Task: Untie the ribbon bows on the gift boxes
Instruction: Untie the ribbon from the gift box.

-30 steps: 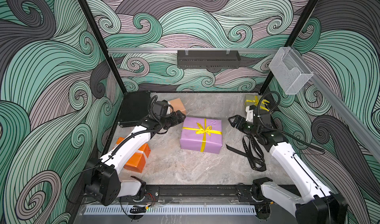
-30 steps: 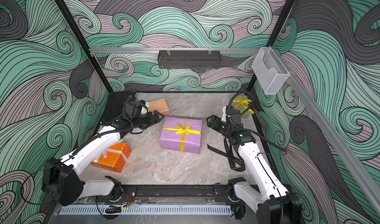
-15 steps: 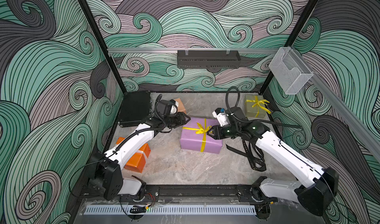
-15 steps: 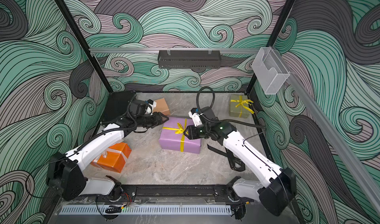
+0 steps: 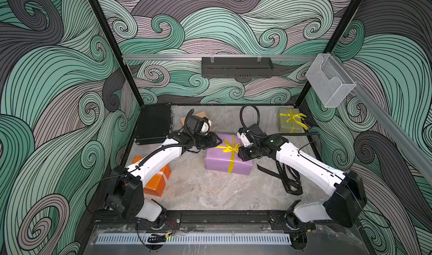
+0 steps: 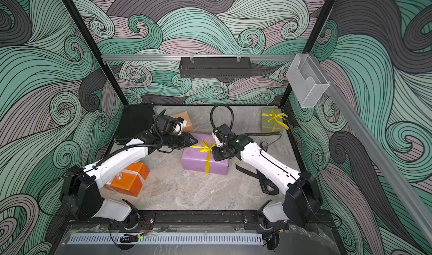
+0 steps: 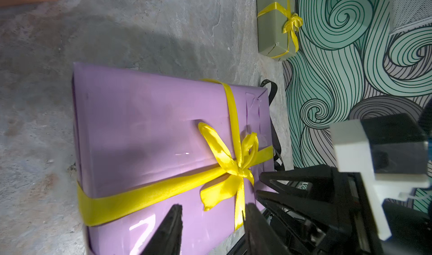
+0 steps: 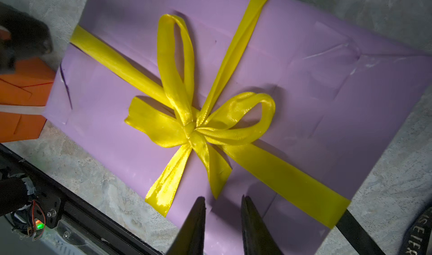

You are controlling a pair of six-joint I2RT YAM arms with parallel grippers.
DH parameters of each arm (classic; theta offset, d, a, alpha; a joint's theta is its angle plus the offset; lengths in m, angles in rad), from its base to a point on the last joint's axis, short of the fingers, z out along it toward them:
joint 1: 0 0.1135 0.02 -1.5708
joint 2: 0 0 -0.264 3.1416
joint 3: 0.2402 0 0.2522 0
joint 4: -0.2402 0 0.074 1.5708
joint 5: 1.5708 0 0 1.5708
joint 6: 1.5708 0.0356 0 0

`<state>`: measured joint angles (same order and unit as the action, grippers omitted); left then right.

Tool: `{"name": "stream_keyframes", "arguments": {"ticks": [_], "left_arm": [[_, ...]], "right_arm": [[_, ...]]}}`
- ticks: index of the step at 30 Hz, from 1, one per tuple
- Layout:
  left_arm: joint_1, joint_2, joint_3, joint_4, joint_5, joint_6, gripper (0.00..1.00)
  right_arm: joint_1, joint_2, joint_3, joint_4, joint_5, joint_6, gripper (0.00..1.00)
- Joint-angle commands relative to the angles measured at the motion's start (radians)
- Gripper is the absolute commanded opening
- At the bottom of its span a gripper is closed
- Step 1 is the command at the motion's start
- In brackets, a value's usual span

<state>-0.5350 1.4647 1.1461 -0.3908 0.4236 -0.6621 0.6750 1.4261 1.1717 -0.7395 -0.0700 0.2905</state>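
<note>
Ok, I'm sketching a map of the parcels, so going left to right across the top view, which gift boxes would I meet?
In a top view: orange box → tan box → purple box → green box.

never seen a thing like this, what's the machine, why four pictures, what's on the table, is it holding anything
The left arm and right arm are white robot arms, each ending in two-fingered jaws. Two pictures look down from above; the other two come from cameras on the wrists. On the table lie a purple box with a yellow bow, an olive box, an orange box, a tan box, a black case and a loose black ribbon. Both jaws stand partly open beside the bow, gripping nothing.
</note>
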Motion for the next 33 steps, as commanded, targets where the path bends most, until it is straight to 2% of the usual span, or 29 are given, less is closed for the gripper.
{"name": "stream_keyframes", "arguments": {"ticks": [1,19,27,33], "left_arm": [[-0.004,0.022,0.031,-0.033,-0.003,0.012,0.45],[-0.01,0.057,0.033,-0.04,0.0,0.002,0.44],[-0.026,0.069,0.032,-0.043,-0.015,0.0,0.44],[-0.031,0.07,0.035,-0.052,-0.029,0.0,0.44]], "right_arm": [[0.005,0.029,0.043,0.026,0.038,-0.029,0.3],[0.044,0.108,0.09,0.015,0.07,-0.043,0.33],[0.044,0.126,0.087,0.004,0.078,-0.032,0.13],[0.044,0.098,0.085,0.003,0.065,-0.021,0.03]]}}
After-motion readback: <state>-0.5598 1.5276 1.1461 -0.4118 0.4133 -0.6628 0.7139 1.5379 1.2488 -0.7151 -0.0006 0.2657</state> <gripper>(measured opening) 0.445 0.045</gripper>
